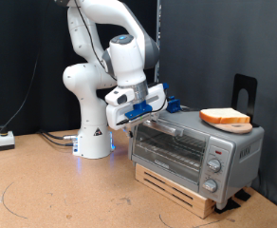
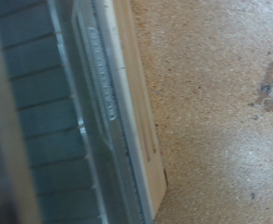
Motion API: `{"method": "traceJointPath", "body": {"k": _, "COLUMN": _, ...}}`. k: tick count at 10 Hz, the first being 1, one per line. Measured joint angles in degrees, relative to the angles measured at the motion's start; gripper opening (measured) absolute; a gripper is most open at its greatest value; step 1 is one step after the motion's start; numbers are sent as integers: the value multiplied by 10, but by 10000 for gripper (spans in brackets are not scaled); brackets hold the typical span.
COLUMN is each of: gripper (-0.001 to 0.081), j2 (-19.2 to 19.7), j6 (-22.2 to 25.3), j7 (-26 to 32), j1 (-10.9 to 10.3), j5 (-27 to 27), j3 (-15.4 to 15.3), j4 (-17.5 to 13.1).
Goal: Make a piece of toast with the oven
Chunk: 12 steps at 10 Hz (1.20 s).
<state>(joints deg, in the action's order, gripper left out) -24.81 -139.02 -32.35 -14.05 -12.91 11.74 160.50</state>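
We see the oven [image 1: 197,152] standing on a low wooden pallet [image 1: 176,187] on the table [image 1: 53,190], and we take this oven as our landmark. The piece of toast [image 1: 225,118] lies flat on the top of the oven, toward the side where the knobs [image 1: 214,165] are, and it rests on a round light board [image 1: 235,126]. Behind that same corner of the oven a black stand [image 1: 245,95] rises.

The end effector [image 1: 141,106] is at the upper corner of the oven on the side far from the knobs, very near the top edge of the glass door [image 1: 169,149]. It is well apart from the toast and nothing shows between its fingers. The fingers are mostly hidden behind the blue parts of the hand, but they are wide open.

In the wrist view the fingers do not show at all. We see only the door [image 2: 90,112] with the wire rack [image 2: 34,131] behind the glass, the pale edge of the pallet [image 2: 141,103], and the speckled table [image 2: 221,103] beside them.

The door looks closed, and the toast is not yet inside. So we judge that the step in hand is the opening of the door. In our opinion this calls for a firm catch on the top edge or handle, and then a pull that follows the arc of the hinge at the bottom of the oven.
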Motion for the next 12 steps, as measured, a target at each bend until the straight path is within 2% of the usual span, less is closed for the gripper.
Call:
{"method": "traceJointPath", "body": {"k": 3, "gripper": 809, "j2": 29, "j6": -17, "j7": 14, "j1": 14, "j5": -2, "j3": 22, "j4": -13}}
{"method": "traceJointPath", "body": {"k": 7, "gripper": 809, "j2": 36, "j6": -17, "j7": 51, "j1": 17, "j5": -3, "j3": 57, "j4": -25}}
{"method": "traceJointPath", "body": {"k": 9, "gripper": 809, "j2": 43, "j6": -18, "j7": 51, "j1": 27, "j5": 8, "j3": 58, "j4": -25}}
{"method": "traceJointPath", "body": {"k": 12, "gripper": 809, "j2": 70, "j6": -46, "j7": 47, "j1": 39, "j5": 25, "j3": 58, "j4": -28}}
